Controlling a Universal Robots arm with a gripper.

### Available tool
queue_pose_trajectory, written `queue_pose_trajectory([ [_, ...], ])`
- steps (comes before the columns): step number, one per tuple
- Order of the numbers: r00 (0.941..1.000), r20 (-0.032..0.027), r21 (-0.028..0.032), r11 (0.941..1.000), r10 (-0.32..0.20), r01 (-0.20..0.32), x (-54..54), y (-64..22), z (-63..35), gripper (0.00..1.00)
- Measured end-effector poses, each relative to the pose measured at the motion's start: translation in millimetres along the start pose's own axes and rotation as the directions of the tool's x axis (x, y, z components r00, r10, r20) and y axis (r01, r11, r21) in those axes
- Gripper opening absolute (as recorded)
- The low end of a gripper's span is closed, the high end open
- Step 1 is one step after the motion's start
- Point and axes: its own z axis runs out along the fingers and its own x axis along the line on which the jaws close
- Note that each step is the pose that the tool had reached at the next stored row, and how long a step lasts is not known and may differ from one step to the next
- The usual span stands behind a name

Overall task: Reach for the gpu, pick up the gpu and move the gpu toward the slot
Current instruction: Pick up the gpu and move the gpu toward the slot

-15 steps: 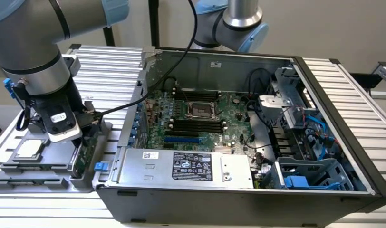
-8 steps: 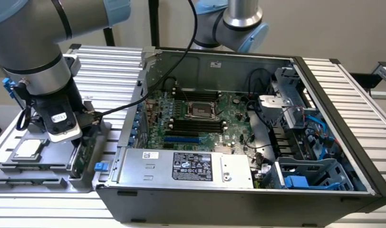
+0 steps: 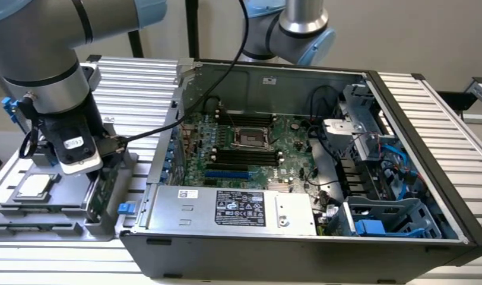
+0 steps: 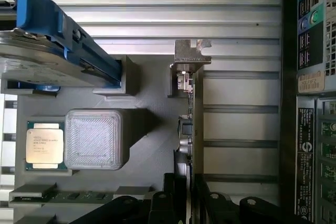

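Green gpu [image 4: 195, 129] stands on edge in the grey printed tray [image 4: 152, 156], directly in line with the hand [image 4: 190, 196]. The hand is astride the card's upper edge. Can't tell whether it's clamped on the card or has clearance either side. Card looks seated in its tray groove.

Step in hand looks like the grasp. To do it well, my read:
- centre the grip on the board thickness
- bite on bare board, not on components
- stay square to the card so it doesn't cock in the groove
- thin board, so a light clamp should do

Silver bracket [image 4: 190, 56], at the card end farthest from the hand, sits in a tray post. Any sideways lean would likely bind there.

Near the hand: memory sticks [image 4: 68, 196], then cpu [image 4: 44, 144], each in its own tray pocket and clear of the grasp. Farther out is the hard drive [image 4: 52, 61] with blue rails. Beyond the tray, the open pc case [image 3: 304, 178] lies on the ribbed aluminium table [image 3: 138, 83]. The blue slot [image 3: 227, 175] on the motherboard [image 3: 257, 136] is well apart from the hand.

Arm [image 3: 35, 65]: wrist points straight down over the tray, with the hand low at card height. Black cable [image 3: 170, 124] runs from the wrist across the case rim.
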Motion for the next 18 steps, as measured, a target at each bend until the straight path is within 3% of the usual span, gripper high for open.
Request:
queue_pose_trajectory([
  [7, 0.9999, -0.0139, 0.0, 1.0, 0.0, 0.0, -4.4, 0.9, -28.4, 0.26],
  [18, 0.9997, -0.023, -0.0002, 1.0, 0.001, -0.001, -23.4, 2.6, -79.3, 0.26],
])
